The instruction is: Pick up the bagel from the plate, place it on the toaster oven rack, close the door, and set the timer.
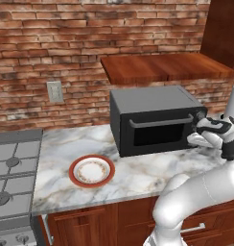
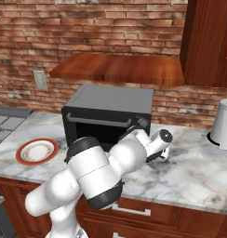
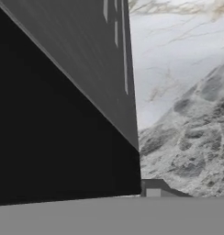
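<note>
Reaching to the right front corner of the toaster oven [image 1: 155, 120], our gripper [image 1: 201, 129] sits by the knobs; we cannot tell whether its jaws are apart or together. Its door [image 1: 159, 130] is closed. Left of it, the plate [image 1: 91, 170] lies bare on the marble counter [image 1: 138, 168].

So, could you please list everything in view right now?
toaster oven: one, dark grey, on the counter by the brick wall.
door: one, black glass with a bar handle, shut.
plate: one, white with a red rim, left of the oven, nothing on it.
counter: one, grey-white marble.
stove: one, grey, far left.
shelf: one, brown wood, above the oven.
outlet: one, white, on the wall.
paper roll: one, white, far right.
gripper: one, white, at the oven's right front edge.
</note>
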Robot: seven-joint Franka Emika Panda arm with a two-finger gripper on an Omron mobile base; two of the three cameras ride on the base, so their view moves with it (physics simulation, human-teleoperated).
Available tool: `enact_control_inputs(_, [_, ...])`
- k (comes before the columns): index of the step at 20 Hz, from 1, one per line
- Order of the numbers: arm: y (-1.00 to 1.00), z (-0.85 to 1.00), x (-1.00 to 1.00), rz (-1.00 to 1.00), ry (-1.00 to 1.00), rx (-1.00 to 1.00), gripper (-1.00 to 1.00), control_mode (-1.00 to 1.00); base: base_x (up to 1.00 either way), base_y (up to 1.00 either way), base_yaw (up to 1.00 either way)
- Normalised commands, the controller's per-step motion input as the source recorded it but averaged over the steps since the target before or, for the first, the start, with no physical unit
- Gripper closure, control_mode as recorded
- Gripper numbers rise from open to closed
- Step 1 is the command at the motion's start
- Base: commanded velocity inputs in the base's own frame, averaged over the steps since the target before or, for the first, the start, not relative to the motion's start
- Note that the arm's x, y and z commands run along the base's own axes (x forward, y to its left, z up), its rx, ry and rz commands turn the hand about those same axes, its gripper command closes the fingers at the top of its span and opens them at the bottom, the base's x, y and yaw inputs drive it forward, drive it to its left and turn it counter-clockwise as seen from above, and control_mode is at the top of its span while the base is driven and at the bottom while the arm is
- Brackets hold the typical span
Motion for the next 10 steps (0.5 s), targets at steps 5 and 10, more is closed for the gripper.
enact_control_inputs(5, [-0.99, 0.0, 0.0, 0.13, 0.0, 0.31, 1.0, -1.0, 0.0, 0.0, 0.0])
enact_control_inputs(10, [-1.0, 0.0, -0.06, 0.16, -0.07, 0.35, 1.0, -1.0, 0.0, 0.0, 0.0])
